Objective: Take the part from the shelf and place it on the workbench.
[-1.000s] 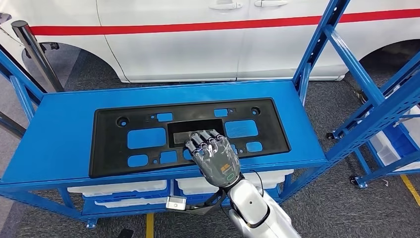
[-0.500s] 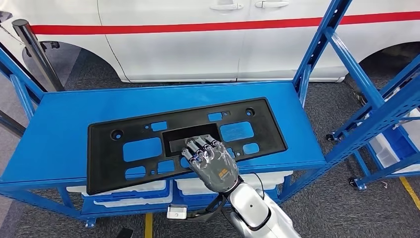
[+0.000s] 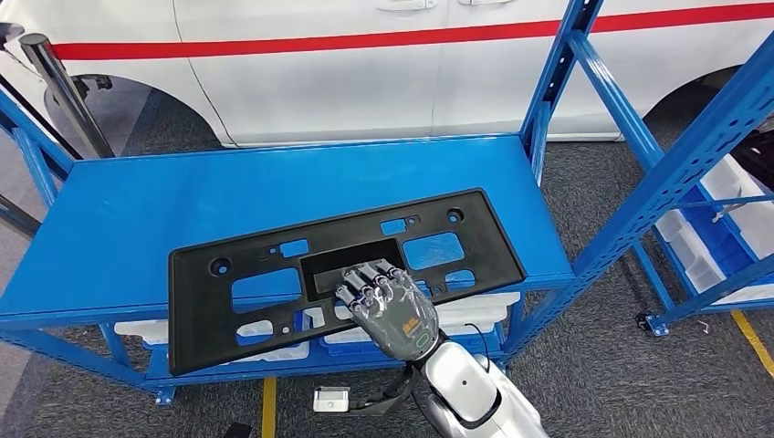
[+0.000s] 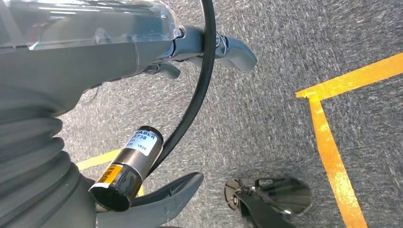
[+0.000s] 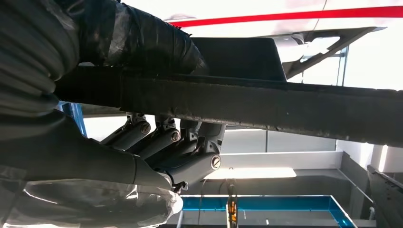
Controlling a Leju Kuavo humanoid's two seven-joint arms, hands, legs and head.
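Part (image 3: 274, 274) is gripped at its near edge by right hand (image 3: 388, 306), fingers clamped; near-left corner overhangs shelf (image 3: 183, 192) front edge.

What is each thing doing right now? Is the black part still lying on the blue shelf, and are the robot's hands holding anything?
Black part: gripped at its near edge, tilted, near-left corner hanging out past the shelf's front edge.
Right hand: fingers on top of the part, thumb under it, holding it.
Left hand: hanging over the floor, holding nothing, fingers apart.
Blue shelf: standing, part held in the air above its top.
White bins: stowed under the shelf top.
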